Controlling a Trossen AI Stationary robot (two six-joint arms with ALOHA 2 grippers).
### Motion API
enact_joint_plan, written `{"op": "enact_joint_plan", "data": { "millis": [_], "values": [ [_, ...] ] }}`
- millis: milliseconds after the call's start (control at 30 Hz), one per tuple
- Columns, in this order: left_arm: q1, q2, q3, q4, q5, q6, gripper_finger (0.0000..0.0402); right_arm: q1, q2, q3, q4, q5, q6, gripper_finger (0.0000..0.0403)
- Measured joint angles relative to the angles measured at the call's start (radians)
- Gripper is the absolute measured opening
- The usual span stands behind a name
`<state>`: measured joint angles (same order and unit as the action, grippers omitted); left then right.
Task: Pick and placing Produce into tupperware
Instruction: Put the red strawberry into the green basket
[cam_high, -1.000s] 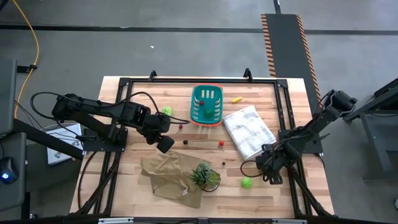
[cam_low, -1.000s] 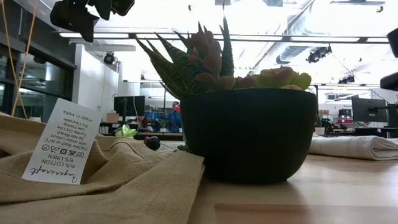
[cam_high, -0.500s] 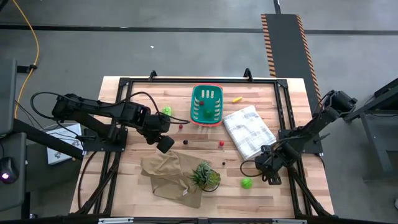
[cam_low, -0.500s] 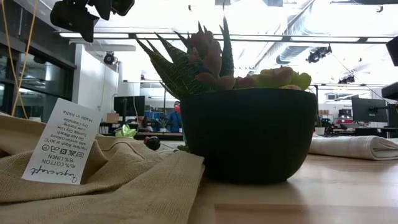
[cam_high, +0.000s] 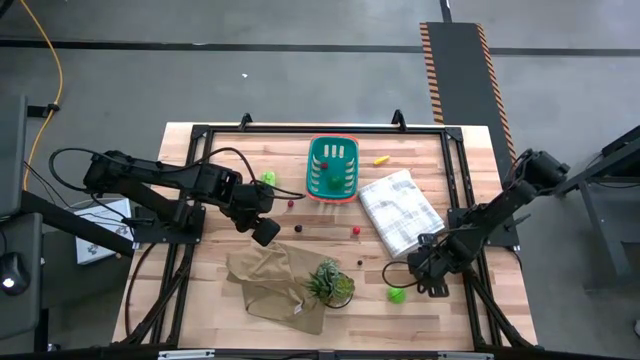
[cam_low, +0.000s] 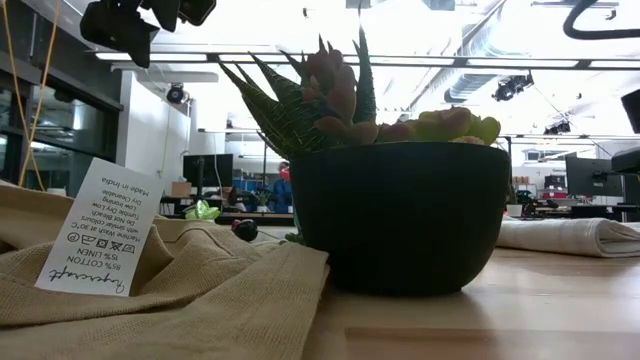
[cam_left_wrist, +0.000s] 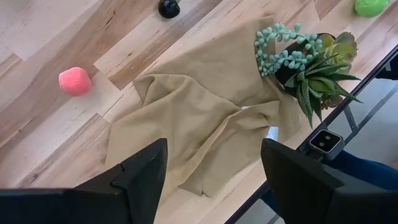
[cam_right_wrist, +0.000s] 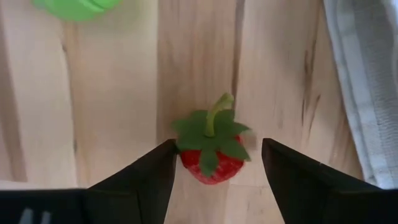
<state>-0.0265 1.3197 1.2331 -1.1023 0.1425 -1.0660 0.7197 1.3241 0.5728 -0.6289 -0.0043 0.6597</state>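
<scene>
Basket (cam_high: 332, 167), teal, sits at the table's far middle in the high view; the right gripper (cam_high: 425, 275) is low beside a green lump (cam_high: 397, 294). Low view: a potted plant (cam_low: 400, 190) fills the front. Left wrist view: left gripper (cam_left_wrist: 213, 171) part open, holding nothing, above tan cloth (cam_left_wrist: 199, 121). Right wrist view: open fingers (cam_right_wrist: 140, 177) either side of a strawberry (cam_right_wrist: 212, 149), not squeezing.

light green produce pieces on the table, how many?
2. One light green piece lies left of the teal basket; the other is by the right gripper. More may be hidden.
</scene>
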Motion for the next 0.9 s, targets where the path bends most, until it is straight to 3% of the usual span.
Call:
{"op": "enact_joint_plan", "data": {
  "millis": [567, 900],
  "values": [
    [0.0, 0.0, 0.0, 0.0, 0.007, 0.002, 0.0248, 0.0, 0.007, 0.002, -0.002, 0.013, 0.043, 0.0145],
    [0.0, 0.0, 0.0, 0.0, 0.007, 0.008, 0.0248, 0.0, 0.006, 0.005, 0.001, 0.011, 0.071, 0.0144]
  ]
}}
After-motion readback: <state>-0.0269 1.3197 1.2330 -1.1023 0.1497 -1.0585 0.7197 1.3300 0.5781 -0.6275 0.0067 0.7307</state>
